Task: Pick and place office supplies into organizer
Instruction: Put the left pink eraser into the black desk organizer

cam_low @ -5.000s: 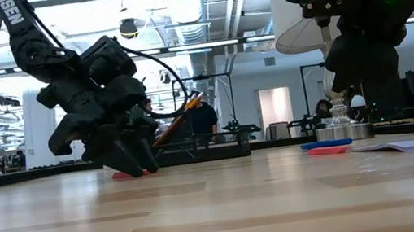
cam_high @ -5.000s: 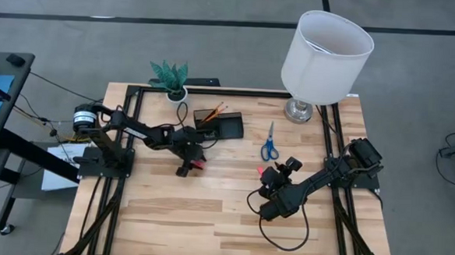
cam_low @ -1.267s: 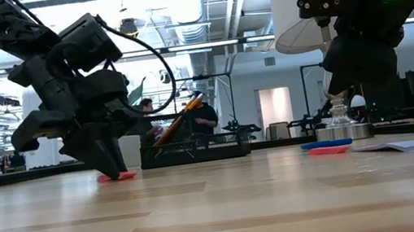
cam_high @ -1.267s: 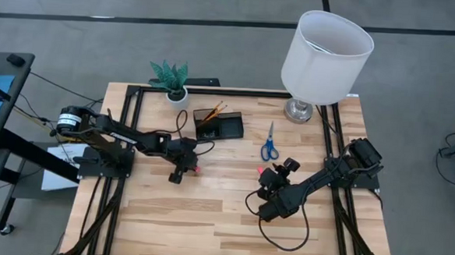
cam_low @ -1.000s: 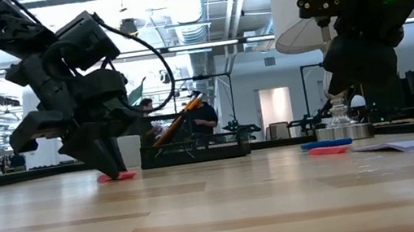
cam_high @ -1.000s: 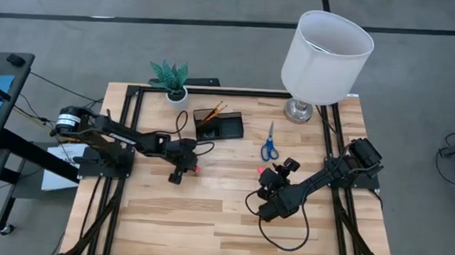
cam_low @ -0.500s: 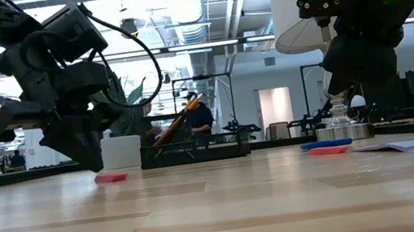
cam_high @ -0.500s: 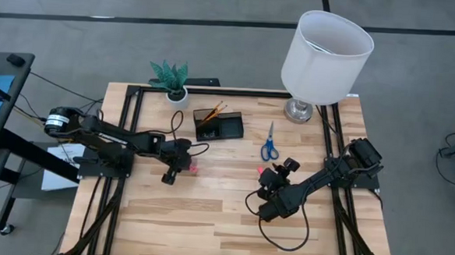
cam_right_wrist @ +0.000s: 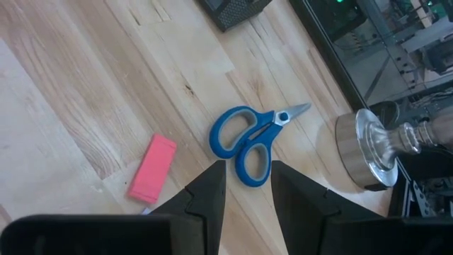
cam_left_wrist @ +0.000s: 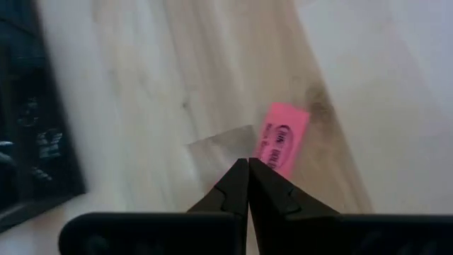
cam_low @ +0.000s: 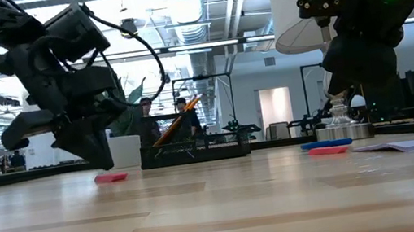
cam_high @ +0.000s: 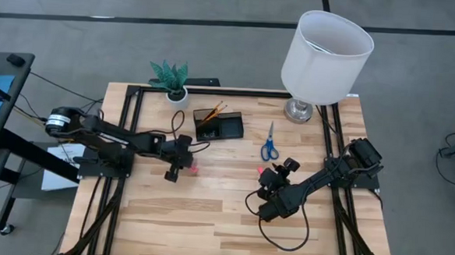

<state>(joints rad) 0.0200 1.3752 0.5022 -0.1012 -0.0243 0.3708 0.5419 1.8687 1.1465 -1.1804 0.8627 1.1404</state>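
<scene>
A pink eraser [cam_left_wrist: 282, 139] lies flat on the wooden table [cam_high: 207, 220], left of centre [cam_high: 192, 170]. My left gripper [cam_left_wrist: 248, 164] hangs shut just above the table beside it [cam_low: 103, 160], touching nothing. The black organizer [cam_high: 220, 127] stands behind it with two orange pencils [cam_high: 213, 111] leaning in its cup. My right gripper [cam_right_wrist: 244, 170] hovers open at the right [cam_high: 265, 176]. Beyond it lie the blue-handled scissors [cam_right_wrist: 251, 138] and a second pink eraser [cam_right_wrist: 152, 168].
A white lamp [cam_high: 325, 51] stands at the far right, its metal base [cam_right_wrist: 368, 145] close to the scissors. A potted plant [cam_high: 170, 78] stands at the far left behind the organizer. Bare wood spreads across the near half of the table.
My left gripper has lifted its tips off the table at the eraser and drawn back a little toward the table's left edge. The eraser stays flat on the wood, no longer covered by the fingers.
</scene>
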